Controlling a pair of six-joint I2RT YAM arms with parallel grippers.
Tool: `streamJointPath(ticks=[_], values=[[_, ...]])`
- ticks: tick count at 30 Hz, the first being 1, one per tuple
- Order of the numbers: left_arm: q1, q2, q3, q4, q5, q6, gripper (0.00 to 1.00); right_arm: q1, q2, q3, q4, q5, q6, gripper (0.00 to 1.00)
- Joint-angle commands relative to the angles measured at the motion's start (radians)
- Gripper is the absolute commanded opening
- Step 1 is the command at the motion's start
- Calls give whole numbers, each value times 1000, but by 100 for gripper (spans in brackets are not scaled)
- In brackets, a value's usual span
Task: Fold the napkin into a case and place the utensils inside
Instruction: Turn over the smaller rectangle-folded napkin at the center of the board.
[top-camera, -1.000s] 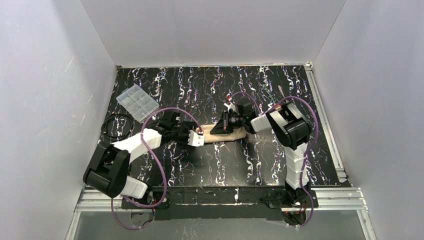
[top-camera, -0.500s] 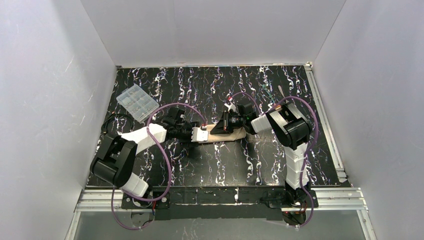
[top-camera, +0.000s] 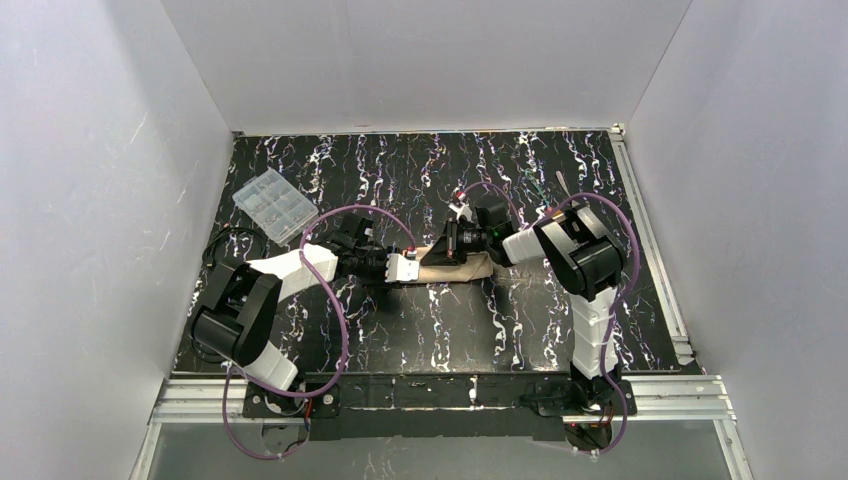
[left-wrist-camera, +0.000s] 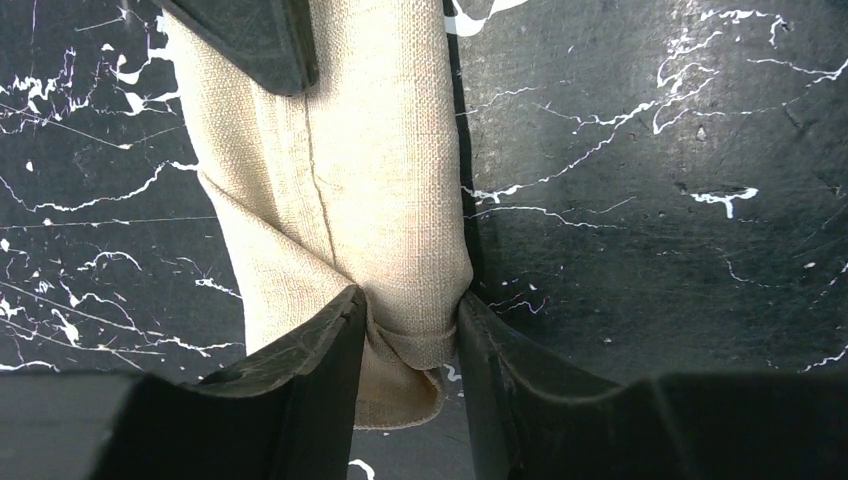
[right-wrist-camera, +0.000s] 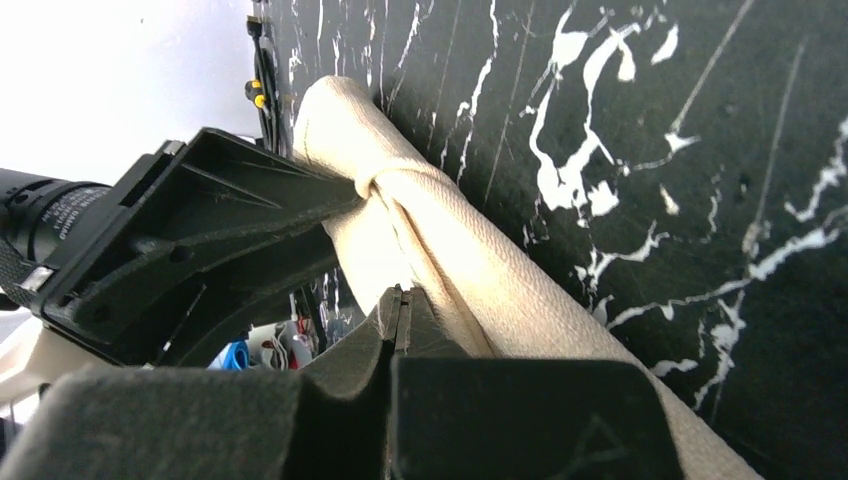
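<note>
White walls (top-camera: 100, 200) close in three sides of a black table (top-camera: 430, 330) veined with white, as I see it from my overhead camera. Two arms reach in from the near edge and meet near the middle of the table. The left arm (top-camera: 290, 270) stretches low toward the right, and the right arm (top-camera: 580, 260) bends back toward the left.

Between them lies the napkin (top-camera: 475, 268), a tan cloth folded into a long, narrow, layered roll that lies flat on the table and runs left to right. A clear plastic box (top-camera: 273, 204) with small compartments sits well apart from it, near the far left corner.

My left wrist camera shows the left pincer (left-wrist-camera: 408, 310) squeezing the left end of the napkin. Both black fingers press into the cloth, which bunches and narrows between them, and a short tail of cloth pokes out past the grip.

My right wrist camera shows the right pincer (right-wrist-camera: 400, 300) with its fingers closed flat against each other, the tips touching the roll farther along. I cannot tell whether a layer of cloth is caught between them.
</note>
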Motion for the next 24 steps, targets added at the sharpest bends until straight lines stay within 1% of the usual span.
streamJointPath(ticks=[1,5,9,14,19,22,24], values=[[-3,12,12,-31,-13,5,35,20,-36,91,-20,4,-1,1],[-2,15,17,-35,-9,5,35,50,9,183,-18,10,30,1],[-2,17,28,-53,-12,9,35,74,35,206,21,31,69,1],[-2,11,27,-65,-2,17,34,103,99,247,18,57,77,1],[-2,5,35,-74,-3,21,31,119,146,247,12,86,73,1],[-3,4,50,-88,15,30,29,118,160,240,-38,120,34,1],[-4,0,65,-108,30,31,30,119,165,230,-60,140,18,1]])
